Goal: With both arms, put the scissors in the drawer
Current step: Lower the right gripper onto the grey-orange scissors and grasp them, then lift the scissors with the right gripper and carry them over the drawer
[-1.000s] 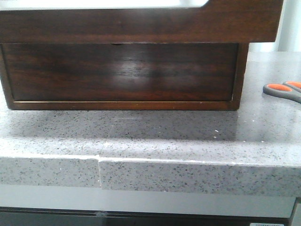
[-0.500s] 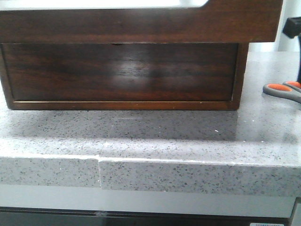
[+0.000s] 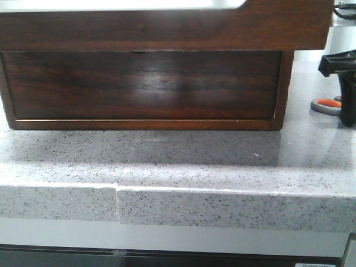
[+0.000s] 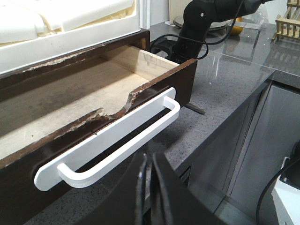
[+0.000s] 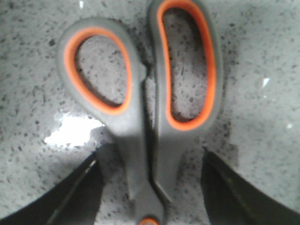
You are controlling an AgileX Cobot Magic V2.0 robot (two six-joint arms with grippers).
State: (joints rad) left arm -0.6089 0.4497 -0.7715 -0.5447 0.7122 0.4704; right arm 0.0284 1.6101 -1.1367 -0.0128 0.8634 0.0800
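The scissors [image 5: 145,93] lie flat on the speckled counter, with grey handles and orange-lined loops. In the front view only one loop [image 3: 325,105] shows, at the far right. My right gripper [image 5: 151,154] is open, low over them, one finger on each side of the handle shanks; it also shows in the front view [image 3: 346,111]. The drawer [image 4: 70,98] of the wooden chest is pulled out, with a bare wooden floor and a white bar handle [image 4: 117,140]. In the front view it is the dark band [image 3: 167,30] across the top. My left gripper [image 4: 150,161] is shut and empty, just in front of the handle, not touching it.
The chest's lower front [image 3: 144,83] stands close to the counter's front edge [image 3: 178,192]. White foam [image 4: 70,18] lies on top of the chest. The right arm [image 4: 201,23] stands beyond the drawer's far corner. A dish rack [image 4: 286,26] is far back.
My right gripper has come down into the front view at the right edge and now covers part of the scissors. The chest and drawer have not moved.
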